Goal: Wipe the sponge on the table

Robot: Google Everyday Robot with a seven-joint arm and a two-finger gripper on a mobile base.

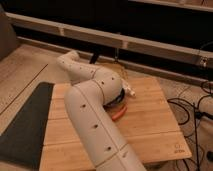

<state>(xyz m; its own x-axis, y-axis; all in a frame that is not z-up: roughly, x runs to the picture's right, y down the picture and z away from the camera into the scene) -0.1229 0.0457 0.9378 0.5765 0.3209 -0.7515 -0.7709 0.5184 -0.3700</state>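
- A dark mat lies on the floor just off the left edge of the wooden table, flat and parallel to that edge.
- The white arm rises from the table's near edge, bends over its left half and middle, then reaches away to the far left, past the table's far edge.
- The gripper is at the end of that reach, low over the table's far-left part. The forearm covers all of it. No part of it shows, so I cannot tell whether it is spread or clamped on anything.
- The orange strip peeking from under the arm at the table's middle is not the sponge, which I cannot make out. The strip lies on the boards by a dark round object, well away from the gripper. Its visible edge runs diagonally, from the table's near left toward its far right.
- With one arm only, any stroke would press down and slide across the boards. The table's bare right half offers the most room.
- Cables trail on the floor beyond the table's right edge, well apart from the orange strip.
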